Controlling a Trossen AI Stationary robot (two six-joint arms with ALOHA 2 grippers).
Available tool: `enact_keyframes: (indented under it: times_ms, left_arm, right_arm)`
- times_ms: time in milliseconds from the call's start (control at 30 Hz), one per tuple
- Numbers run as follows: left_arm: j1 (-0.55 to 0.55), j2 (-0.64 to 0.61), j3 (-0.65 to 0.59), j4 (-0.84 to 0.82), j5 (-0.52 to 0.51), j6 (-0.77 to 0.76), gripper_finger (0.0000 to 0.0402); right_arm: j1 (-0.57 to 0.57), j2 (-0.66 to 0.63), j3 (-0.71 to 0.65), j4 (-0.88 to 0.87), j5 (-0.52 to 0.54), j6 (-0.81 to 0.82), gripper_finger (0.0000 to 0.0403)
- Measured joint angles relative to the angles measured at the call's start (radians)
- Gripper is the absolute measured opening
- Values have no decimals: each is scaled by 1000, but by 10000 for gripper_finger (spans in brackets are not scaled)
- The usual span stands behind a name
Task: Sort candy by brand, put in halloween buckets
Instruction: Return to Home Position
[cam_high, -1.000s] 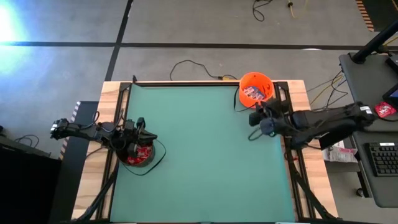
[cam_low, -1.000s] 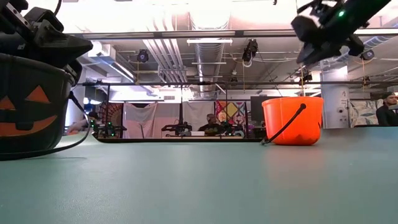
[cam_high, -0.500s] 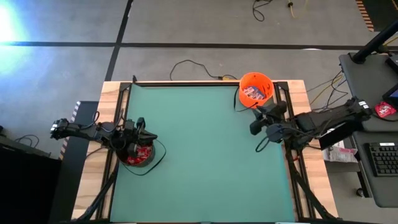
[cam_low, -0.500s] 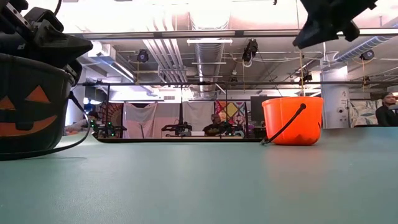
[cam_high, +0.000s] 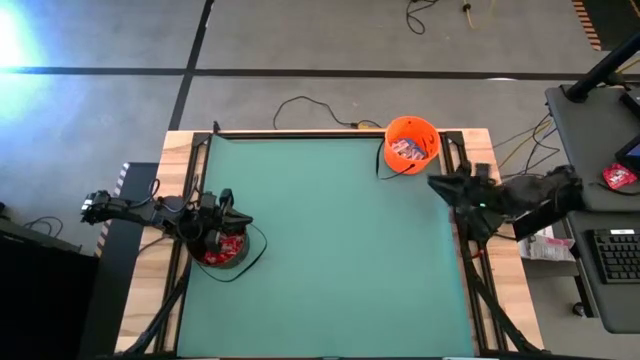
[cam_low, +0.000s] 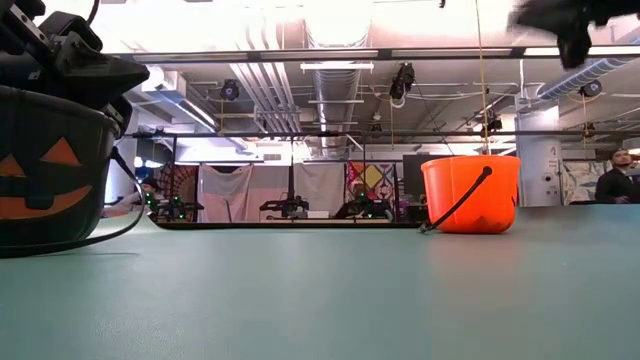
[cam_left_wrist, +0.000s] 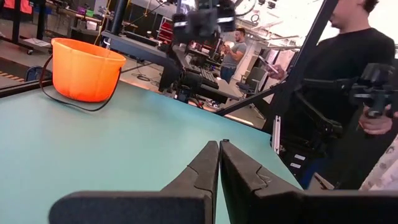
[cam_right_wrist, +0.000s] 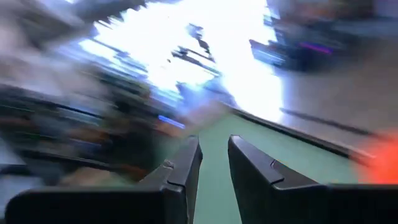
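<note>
High view: your right hand (cam_high: 440, 183) has pulled back from beside the orange bucket (cam_high: 388, 150) to the right edge of the counter (cam_high: 330, 240). The bucket now sits ahead of it and to one side, well apart. Reading: the drop is done and the arm is heading home. White-and-blue candy (cam_high: 408, 148) lies inside the orange bucket. Red candy (cam_high: 230, 246) fills the black bucket (cam_high: 243, 257) directly under your left hand (cam_high: 224, 205), which has not shifted. No loose candy shows on the counter, so the sort looks complete.

Low view: right hand (cam_low: 572, 18) sits high, above and to the right of the orange bucket (cam_low: 470, 195). Left hand (cam_low: 75, 60) hangs at the black bucket's (cam_low: 45, 180) rim.

Left wrist view: left hand (cam_left_wrist: 219, 144) clenched, fingers pressed together on nothing. Orange bucket far ahead across the counter; a person (cam_left_wrist: 367, 62) stands beyond its edge.

Right wrist view: right hand (cam_right_wrist: 213, 144) released, fingers slightly parted, nothing between them
</note>
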Motion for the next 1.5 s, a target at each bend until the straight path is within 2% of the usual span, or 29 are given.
enact_keyframes:
  times_ms: [100, 167, 300, 467, 667, 833, 967, 1100, 1267, 1500]
  left_arm:
    - [0, 0, 0, 0, 0, 0, 0]
    - [0, 0, 0, 0, 0, 0, 0]
    - [0, 0, 0, 0, 0, 0, 0]
    - [0, 0, 0, 0, 0, 0, 0]
    - [0, 0, 0, 0, 0, 0, 0]
    - [0, 0, 0, 0, 0, 0, 0]
    - [0, 0, 0, 0, 0, 0, 0]
    - [0, 0, 0, 0, 0, 0, 0]
    - [0, 0, 0, 0, 0, 0, 0]
    - [0, 0, 0, 0, 0, 0, 0]
  right_arm:
    - [-3, -87, -87, 195, -247, -74, 71]
    - [-3, -123, -131, 184, -306, -64, 67]
    - [-4, -172, -197, 180, -305, -38, 63]
    - [-13, -148, -296, 279, -305, -45, 65]
    - [-77, -87, -365, 321, -318, 131, 64]
    - [-125, -94, -374, 323, -339, 32, 61]
    - [-200, -96, -383, 311, -334, 19, 59]
    - [-262, -106, -385, 283, -404, -19, 59]
    - [-251, -154, -360, 279, -416, -139, 49]
    - [-251, -247, -375, 252, -408, -150, 29]
